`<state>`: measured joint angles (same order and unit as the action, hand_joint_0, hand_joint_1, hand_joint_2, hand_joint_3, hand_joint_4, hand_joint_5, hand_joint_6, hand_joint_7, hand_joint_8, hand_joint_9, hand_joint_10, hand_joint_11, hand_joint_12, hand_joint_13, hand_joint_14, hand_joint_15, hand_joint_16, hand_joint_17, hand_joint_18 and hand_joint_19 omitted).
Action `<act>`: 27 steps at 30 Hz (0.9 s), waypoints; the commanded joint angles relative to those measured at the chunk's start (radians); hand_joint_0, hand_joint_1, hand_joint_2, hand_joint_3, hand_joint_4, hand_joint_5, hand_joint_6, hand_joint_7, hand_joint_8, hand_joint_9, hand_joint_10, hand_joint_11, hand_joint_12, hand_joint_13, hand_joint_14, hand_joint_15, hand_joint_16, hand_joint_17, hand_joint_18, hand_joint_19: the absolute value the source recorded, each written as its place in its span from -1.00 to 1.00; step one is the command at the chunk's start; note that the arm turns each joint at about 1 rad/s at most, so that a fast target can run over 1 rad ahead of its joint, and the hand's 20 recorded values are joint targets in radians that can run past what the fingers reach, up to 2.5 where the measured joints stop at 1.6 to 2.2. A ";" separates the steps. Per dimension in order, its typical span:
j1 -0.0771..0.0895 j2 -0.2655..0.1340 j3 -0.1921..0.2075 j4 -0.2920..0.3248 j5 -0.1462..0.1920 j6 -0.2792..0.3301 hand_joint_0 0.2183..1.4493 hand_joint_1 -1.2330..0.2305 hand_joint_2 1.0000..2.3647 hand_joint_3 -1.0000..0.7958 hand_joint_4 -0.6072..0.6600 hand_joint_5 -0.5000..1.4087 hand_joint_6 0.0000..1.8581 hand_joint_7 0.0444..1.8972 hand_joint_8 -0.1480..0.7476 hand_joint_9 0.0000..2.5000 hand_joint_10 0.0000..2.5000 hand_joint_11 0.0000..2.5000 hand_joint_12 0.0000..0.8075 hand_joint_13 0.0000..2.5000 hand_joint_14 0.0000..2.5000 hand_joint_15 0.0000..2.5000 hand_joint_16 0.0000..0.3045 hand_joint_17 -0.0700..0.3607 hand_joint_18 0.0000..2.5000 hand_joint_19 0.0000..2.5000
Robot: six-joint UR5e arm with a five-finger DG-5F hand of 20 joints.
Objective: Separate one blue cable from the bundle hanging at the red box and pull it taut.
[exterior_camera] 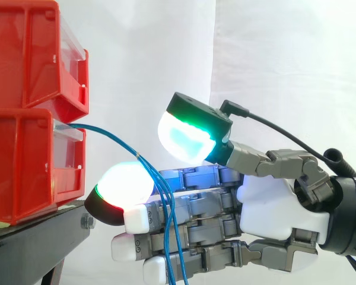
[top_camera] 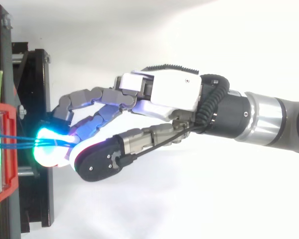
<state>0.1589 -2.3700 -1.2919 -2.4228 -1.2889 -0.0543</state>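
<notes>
1. Thin blue cables [exterior_camera: 166, 199] hang from the front edge of the lower red plastic bin [exterior_camera: 24, 160], down across the fingers [exterior_camera: 193, 228].
2. The hand [exterior_camera: 273, 202] is open: grey jointed fingers partly bent, thumb lifted above.
3. A white curtain [exterior_camera: 273, 59] hangs behind.

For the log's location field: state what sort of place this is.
Probably a robot test bench: stacked red bins on a black stand, a white curtain behind, blue cables hanging across the hand.
</notes>
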 commanded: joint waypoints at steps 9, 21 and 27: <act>0.008 0.000 -0.001 -0.002 0.006 -0.007 -0.20 -0.10 -0.97 -0.16 0.31 -0.59 -0.46 0.42 0.06 -0.28 -0.99 -0.65 -0.41 -0.37 -0.99 -0.77 -0.85 -0.43 -0.33 -0.83; 0.010 0.000 0.000 -0.004 0.006 -0.007 -0.29 -0.07 -0.99 -0.33 0.32 -0.60 -0.45 0.47 0.08 -0.27 -0.99 -0.62 -0.38 -0.35 -0.99 -0.75 -0.84 -0.42 -0.33 -0.82; 0.008 0.000 0.000 -0.005 0.006 -0.005 -0.25 0.05 -0.98 -0.27 0.28 -0.59 -0.46 0.49 0.09 -0.24 -0.99 -0.61 -0.38 -0.33 -0.99 -0.74 -0.83 -0.41 -0.32 -0.81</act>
<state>0.1675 -2.3700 -1.2926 -2.4271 -1.2828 -0.0603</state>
